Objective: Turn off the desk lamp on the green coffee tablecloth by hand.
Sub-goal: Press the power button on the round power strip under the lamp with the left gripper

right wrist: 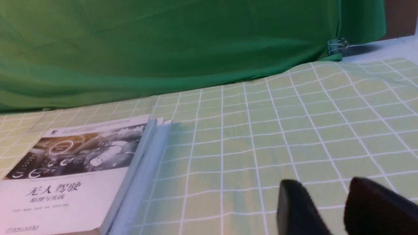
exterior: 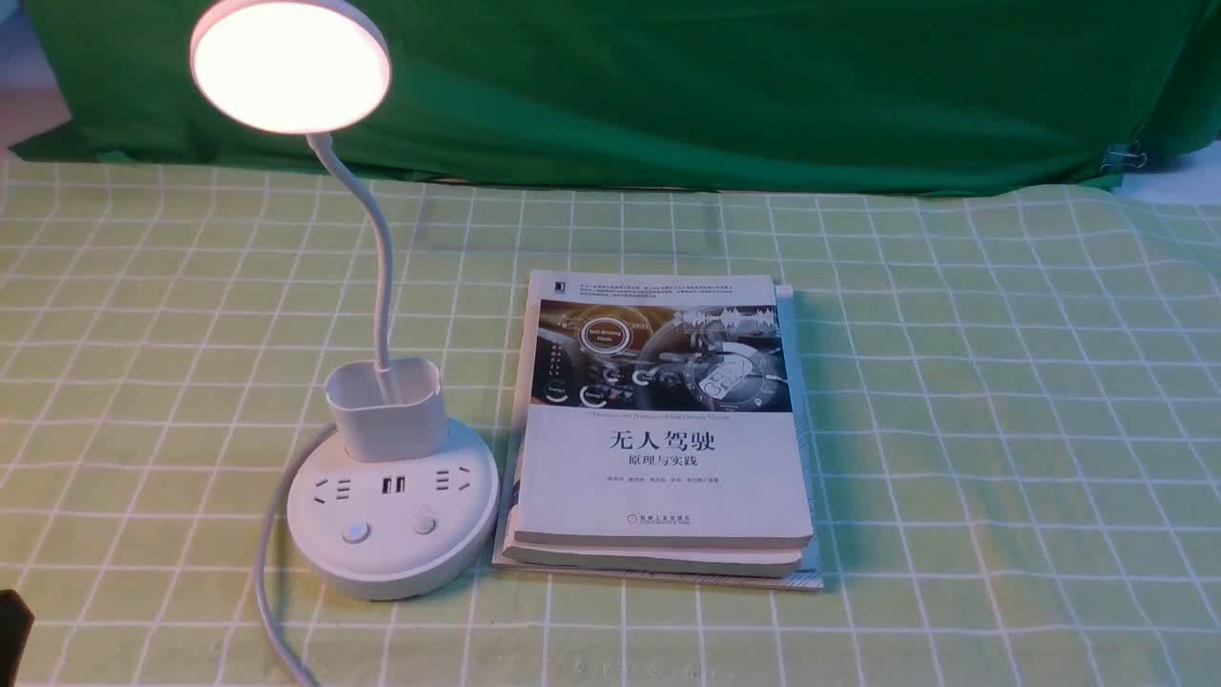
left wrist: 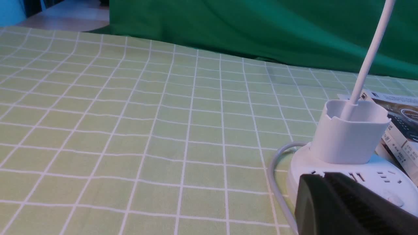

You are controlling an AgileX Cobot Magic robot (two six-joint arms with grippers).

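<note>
Find the desk lamp (exterior: 391,496) on the left part of the green coffee tablecloth (exterior: 1002,429), head glowing, base just beside a stack of books (exterior: 663,477). Note the two round buttons (exterior: 355,531) on the near edge of the base, in front of the sockets. See the left pincer (left wrist: 346,202) closed — just one dark ribbed mass in its wrist view, low and close to the base, with nothing visibly held. See the right pincer (right wrist: 329,199) parted and empty over bare cloth, well apart from the lamp. Judge the left the better placed. Come down from above onto one button with a single fingertip, press straight and lightly, and keep off the cup holder (exterior: 386,410), the neck (exterior: 377,248) and the white cord (exterior: 272,572) — then look for a dark head; failing that, try the other button
</note>
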